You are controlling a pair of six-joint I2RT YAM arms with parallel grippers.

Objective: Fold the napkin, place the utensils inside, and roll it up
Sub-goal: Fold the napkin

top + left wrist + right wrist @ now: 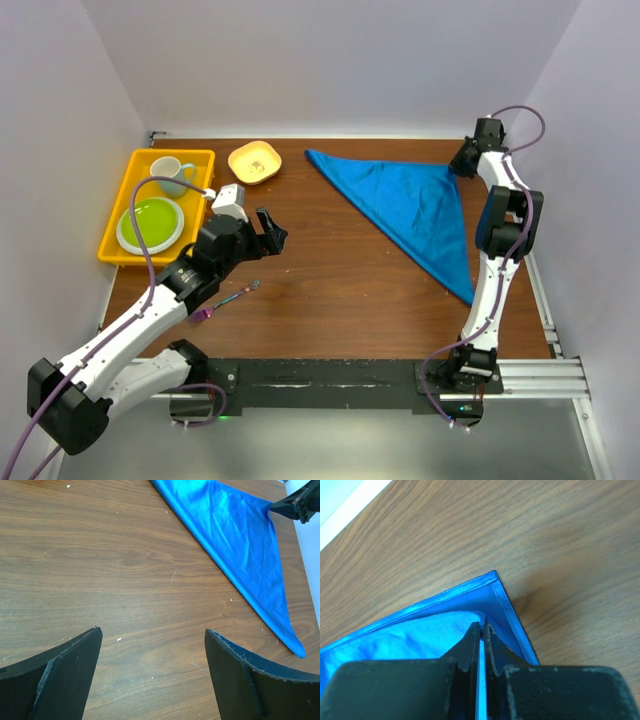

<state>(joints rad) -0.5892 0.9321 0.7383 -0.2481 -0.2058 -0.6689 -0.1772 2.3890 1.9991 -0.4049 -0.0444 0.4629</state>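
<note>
In the upper right of the overhead view, pinches one corner of the napkin (410, 205) with the right gripper (462, 165), jaws shut on the cloth. Spreads as a flat triangle toward the centre and lower right. Shows the left gripper (272, 232) wide open and empty left of centre, with the utensil (232, 298) on the table (340, 300) near, below it.

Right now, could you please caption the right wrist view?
Right gripper, jaws shut, pinching the bright royal-blue cloth napkin near its corner on the brown wooden table.
</note>
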